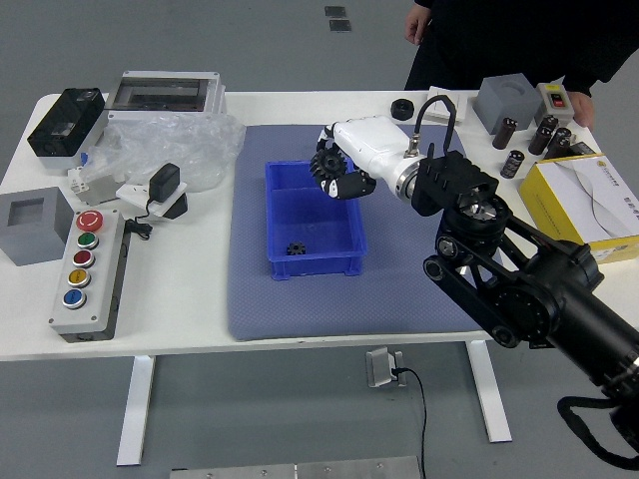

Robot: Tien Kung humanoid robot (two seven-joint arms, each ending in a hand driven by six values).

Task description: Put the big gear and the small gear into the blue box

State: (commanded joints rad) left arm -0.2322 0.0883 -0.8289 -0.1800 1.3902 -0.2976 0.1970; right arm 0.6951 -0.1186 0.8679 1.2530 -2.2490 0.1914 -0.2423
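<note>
My right hand (344,175) reaches in from the right, its fingers curled around the big black gear (326,165). Hand and gear are above the upper right part of the blue box (318,267), and they hide part of its far and right rim. Inside the box, close to the near wall, lies the small black gear (296,248). My left hand does not appear.
A blue-grey mat (290,309) lies under the box. On the left are a button panel (90,269), a plastic bag (190,150) and grey cases. A black roll (401,109), dark cylinders and a yellow box (584,200) sit right. A person stands at the far side.
</note>
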